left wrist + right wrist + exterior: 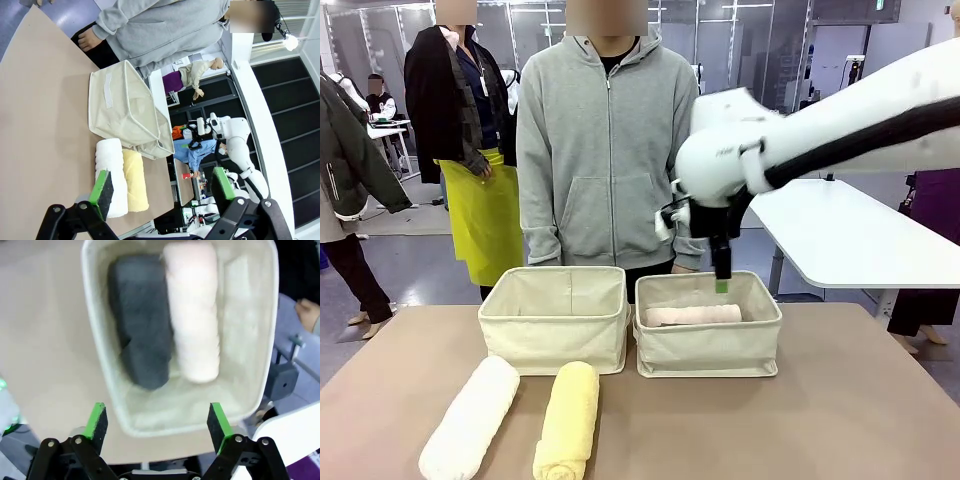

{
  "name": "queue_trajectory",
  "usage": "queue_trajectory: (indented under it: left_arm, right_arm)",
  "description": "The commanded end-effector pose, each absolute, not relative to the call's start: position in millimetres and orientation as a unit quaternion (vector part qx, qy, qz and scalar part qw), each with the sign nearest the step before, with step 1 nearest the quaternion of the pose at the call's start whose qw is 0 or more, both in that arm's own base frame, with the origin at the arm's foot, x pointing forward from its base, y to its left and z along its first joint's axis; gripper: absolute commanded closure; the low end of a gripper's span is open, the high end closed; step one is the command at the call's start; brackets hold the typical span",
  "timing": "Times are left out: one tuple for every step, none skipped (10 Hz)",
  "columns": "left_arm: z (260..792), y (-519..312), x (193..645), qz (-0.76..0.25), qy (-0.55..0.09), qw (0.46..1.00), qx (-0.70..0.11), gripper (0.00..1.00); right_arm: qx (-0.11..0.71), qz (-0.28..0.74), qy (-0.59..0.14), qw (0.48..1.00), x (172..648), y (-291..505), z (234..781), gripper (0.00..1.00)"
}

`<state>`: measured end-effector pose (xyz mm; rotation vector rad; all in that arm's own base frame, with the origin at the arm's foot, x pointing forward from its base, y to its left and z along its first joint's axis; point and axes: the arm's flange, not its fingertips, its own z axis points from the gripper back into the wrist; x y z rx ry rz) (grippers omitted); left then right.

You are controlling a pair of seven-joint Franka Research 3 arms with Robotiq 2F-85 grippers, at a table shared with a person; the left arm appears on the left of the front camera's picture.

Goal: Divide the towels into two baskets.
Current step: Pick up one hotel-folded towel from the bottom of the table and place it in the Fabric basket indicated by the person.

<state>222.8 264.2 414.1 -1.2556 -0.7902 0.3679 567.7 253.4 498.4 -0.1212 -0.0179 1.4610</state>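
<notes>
**Towel sort: two rolls binned, two loose**

- Person in grey hoodie (605, 150): stands at the tabletop's 12 o'clock edge.
- Tabletop (840, 420): brown.
- Left basket (555, 340) and right basket (708, 352): cream canvas, side by side.
- White towel (472, 418): on the tabletop, at 7 o'clock of the left basket.
- Yellow towel (567, 420): at its 6 o'clock.
- Pink towel (692, 315) and dark grey towel (141, 320): inside the right basket, side by side.
- Right hand (722, 285): released, above the right basket.
- Left hand (161, 182): released, grasping nothing.

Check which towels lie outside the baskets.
The white towel and pale yellow towel, side by side on the table; the dark grey towel and pink towel lie inside the right basket.
</notes>
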Motion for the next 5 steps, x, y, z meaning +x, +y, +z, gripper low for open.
queue_trajectory:
  left_arm:
    - [417, 265, 220, 0.162, -0.361, 0.72, -0.571, 0.0]
    - [417, 265, 220, 0.162, -0.361, 0.72, -0.571, 0.0]
    - [417, 265, 220, 0.162, -0.361, 0.72, -0.571, 0.0]
    - [417, 265, 220, 0.162, -0.361, 0.72, -0.571, 0.0]
    - [417, 265, 220, 0.162, -0.361, 0.72, -0.571, 0.0]
  right_arm:
    - [-0.021, 0.603, 0.004, 0.797, 522, 199, 513, 0.0]
    - [-0.01, 0.577, 0.02, 0.817, 508, 175, 511, 0.0]
    - [0.016, 0.556, 0.012, 0.831, 496, 151, 510, 0.0]
    - [0.065, 0.53, -0.008, 0.846, 479, 121, 509, 0.0]
    - [0.115, 0.501, -0.017, 0.858, 468, 95, 506, 0.0]
